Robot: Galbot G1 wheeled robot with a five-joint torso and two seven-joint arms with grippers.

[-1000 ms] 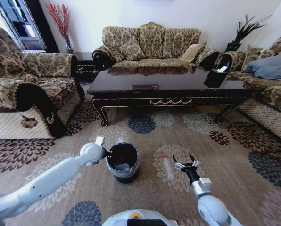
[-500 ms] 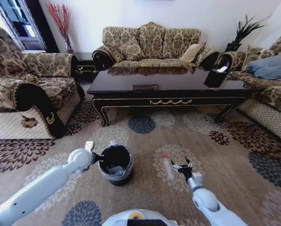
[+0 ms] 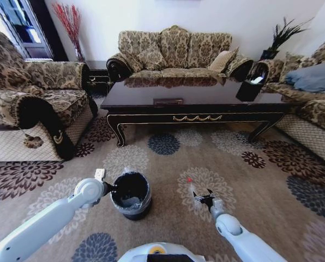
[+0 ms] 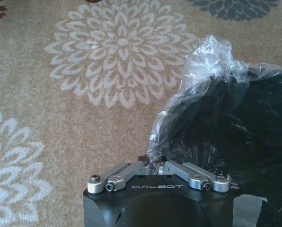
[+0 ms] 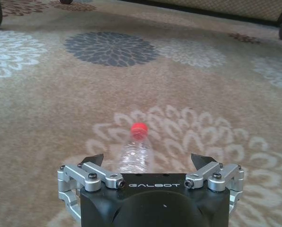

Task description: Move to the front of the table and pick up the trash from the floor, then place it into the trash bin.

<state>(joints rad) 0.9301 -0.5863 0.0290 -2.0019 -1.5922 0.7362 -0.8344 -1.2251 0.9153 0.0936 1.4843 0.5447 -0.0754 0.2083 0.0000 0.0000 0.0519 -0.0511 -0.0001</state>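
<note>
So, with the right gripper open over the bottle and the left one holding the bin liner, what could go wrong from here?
1. The bottle is round and lies off-centre below the open fingers of the right gripper; it may roll away or slip out at closing.
2. The left gripper pinches only the thin liner of the trash bin; the liner could tear or pull off.

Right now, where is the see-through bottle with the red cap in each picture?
Head view: the clear plastic bottle with a red cap lies on the beige flowered carpet, below the right gripper, right of the round black trash bin.
Left wrist view: not in it.
Right wrist view: it appears between the open right gripper's fingers.
Shared landmark: the cream flower medallion under it.
</note>
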